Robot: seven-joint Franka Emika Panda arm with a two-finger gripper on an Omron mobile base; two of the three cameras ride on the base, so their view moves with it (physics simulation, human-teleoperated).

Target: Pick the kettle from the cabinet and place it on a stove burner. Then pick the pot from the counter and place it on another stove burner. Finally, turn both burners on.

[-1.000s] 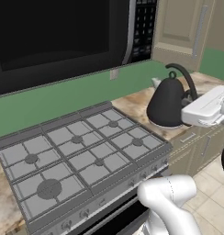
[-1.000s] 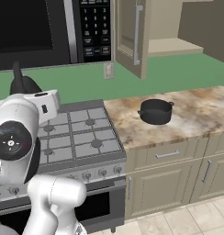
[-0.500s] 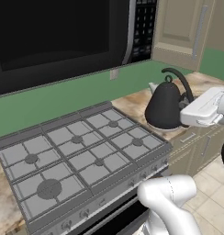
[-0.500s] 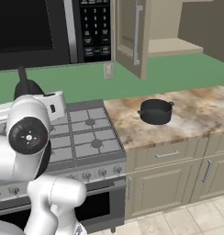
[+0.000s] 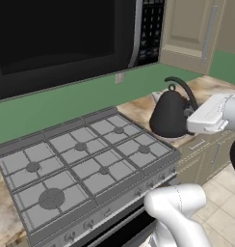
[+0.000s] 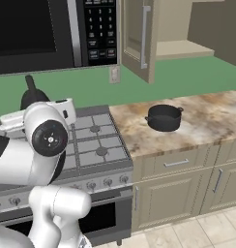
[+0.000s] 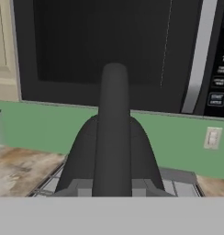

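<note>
From the left base camera, the kettle (image 5: 168, 116) hung at the stove's (image 5: 85, 164) right edge, its handle clamped in the closed gripper (image 5: 192, 112); every grate lay bare.

From the right base camera, the kettle (image 6: 31, 97) rose behind the arm over the range, the pot (image 6: 163, 117) sat well apart on the counter (image 6: 207, 118), and the cabinet (image 6: 139, 36) door stood open.

In the hand camera, the kettle (image 7: 113, 147) faced the microwave (image 7: 109, 50).

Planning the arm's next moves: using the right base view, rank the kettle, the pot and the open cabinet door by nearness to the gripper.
1. The kettle, held by its handle in the gripper, over the stove's left side.
2. The pot, on the counter right of the stove.
3. The cabinet door, swung open high up, above and to the left of the pot.
</note>
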